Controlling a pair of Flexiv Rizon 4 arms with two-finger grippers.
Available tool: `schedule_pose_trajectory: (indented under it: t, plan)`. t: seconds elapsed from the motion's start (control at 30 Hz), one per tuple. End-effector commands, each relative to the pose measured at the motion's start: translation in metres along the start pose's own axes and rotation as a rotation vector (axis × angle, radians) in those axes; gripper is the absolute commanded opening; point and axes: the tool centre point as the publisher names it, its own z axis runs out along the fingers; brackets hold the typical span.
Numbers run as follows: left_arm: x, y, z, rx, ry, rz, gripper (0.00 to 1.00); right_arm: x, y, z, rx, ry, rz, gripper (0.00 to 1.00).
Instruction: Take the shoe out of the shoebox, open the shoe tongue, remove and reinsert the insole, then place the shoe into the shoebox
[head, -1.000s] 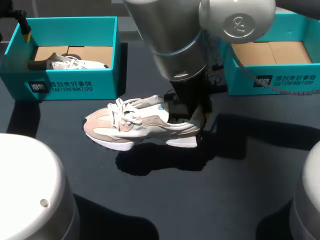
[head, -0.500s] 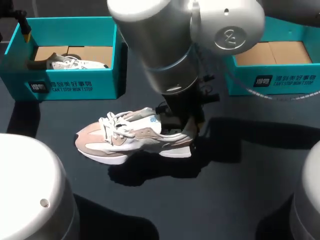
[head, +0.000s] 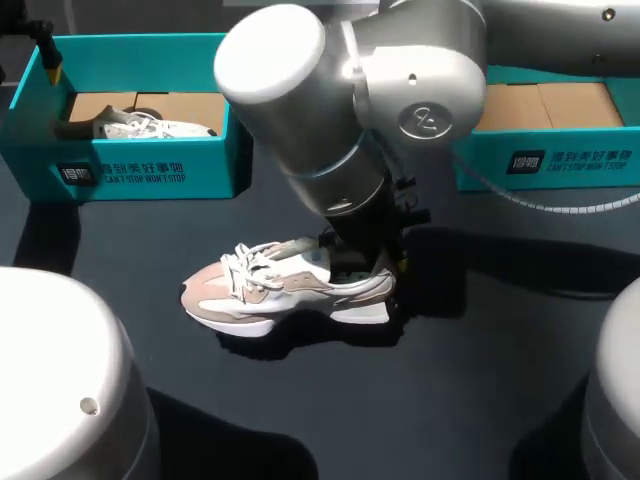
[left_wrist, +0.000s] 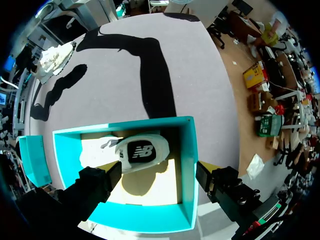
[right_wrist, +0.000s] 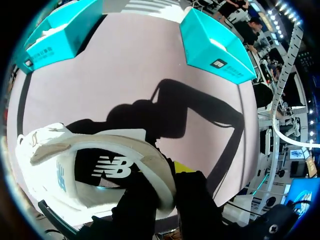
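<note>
Dark grey counter (head: 480, 380) carrying two teal shoeboxes and two sneakers, with two arms above it.

(a) Right arm (head: 330, 110), entering from the far right and reaching to mid-counter.
(b) Left shoebox (head: 140, 165), at the far left, holding one white sneaker (head: 140, 125).
(c) Right shoebox (head: 560, 160), at the far right, showing only its cardboard floor.
(d) Pink-and-white sneaker (head: 290, 290), out of both boxes at mid-counter, upright, toe pointing left. Whether its sole touches the surface cannot be told.
(e) Right hand (right_wrist: 167, 192), clenched on the heel collar of (d), one finger inside the shoe and one outside.
(f) Left hand (left_wrist: 160, 185), released, its fingers spread wide above the left shoebox and touching nothing.
</note>
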Motion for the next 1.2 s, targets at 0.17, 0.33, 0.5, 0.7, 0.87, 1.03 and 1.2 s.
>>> schedule_pose_trajectory:
  t: [0.17,0.33,0.5,0.7,0.87,1.03,1.2]
  plan:
    - [0.000,-0.001,0.000,-0.003,0.002,0.000,1.00,0.013,0.007,0.035,-0.026,-0.004,0.612,0.00]
    - [0.000,-0.001,0.000,-0.003,0.002,0.000,1.00,0.016,0.012,0.047,-0.041,-0.030,0.683,0.00]
    - [0.000,-0.001,0.000,-0.003,0.002,0.000,1.00,0.021,0.015,0.068,-0.044,-0.063,0.757,0.00]
    - [0.000,-0.001,0.000,-0.003,0.002,0.000,1.00,0.024,0.015,0.086,-0.044,-0.089,0.823,0.00]
    - [0.000,-0.001,0.000,-0.003,0.002,0.000,1.00,0.025,0.014,0.094,-0.028,-0.081,0.868,0.00]
    - [0.000,-0.001,0.000,-0.003,0.002,0.000,1.00,0.025,0.014,0.096,-0.019,-0.064,0.871,1.00]
    - [0.000,-0.001,0.000,-0.003,0.002,0.000,1.00,0.021,0.013,0.088,-0.013,-0.026,0.865,1.00]
